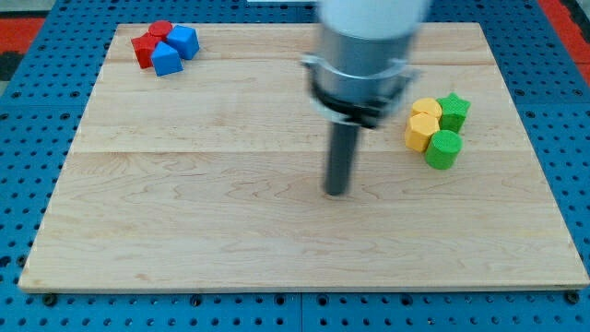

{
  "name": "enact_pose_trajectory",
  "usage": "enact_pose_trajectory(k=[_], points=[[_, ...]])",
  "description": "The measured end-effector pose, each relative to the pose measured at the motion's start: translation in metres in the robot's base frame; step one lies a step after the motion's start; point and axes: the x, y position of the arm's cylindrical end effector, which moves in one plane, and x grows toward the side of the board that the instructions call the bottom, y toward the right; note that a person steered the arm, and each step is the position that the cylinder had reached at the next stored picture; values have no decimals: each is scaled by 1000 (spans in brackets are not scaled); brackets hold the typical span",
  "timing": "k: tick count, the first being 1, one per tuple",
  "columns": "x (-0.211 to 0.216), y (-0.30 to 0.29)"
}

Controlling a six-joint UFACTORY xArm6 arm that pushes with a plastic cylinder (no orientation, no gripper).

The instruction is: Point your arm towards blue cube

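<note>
Wooden board point(230, 231) on blue pegboard point(28, 111). No jaws on this rig, just a rod holding nothing; my tip point(337, 193) sits mid-board, touching no block. Blue cube point(183, 41) top-left, clustered with another blue block point(166, 59) and red blocks point(147, 46). Yellow blocks point(423, 126) and green blocks point(444, 148) at right.

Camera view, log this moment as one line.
my tip: board centre, touching nothing | blue cube: top left, beside red blocks | yellow-green cluster: right

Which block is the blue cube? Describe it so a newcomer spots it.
Go to the wooden board's top-left corner, where red and blue blocks cluster. The blue cube is the cluster's rightmost piece, beside the red cylinder; the other blue block sits lower and looks wedge-like.
</note>
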Motion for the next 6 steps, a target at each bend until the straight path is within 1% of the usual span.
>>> enact_pose_trajectory(k=[1,2,3,5,6], points=[[-96,-36],[-219,-42],[-291,-82],[-291,-170],[-270,-149]])
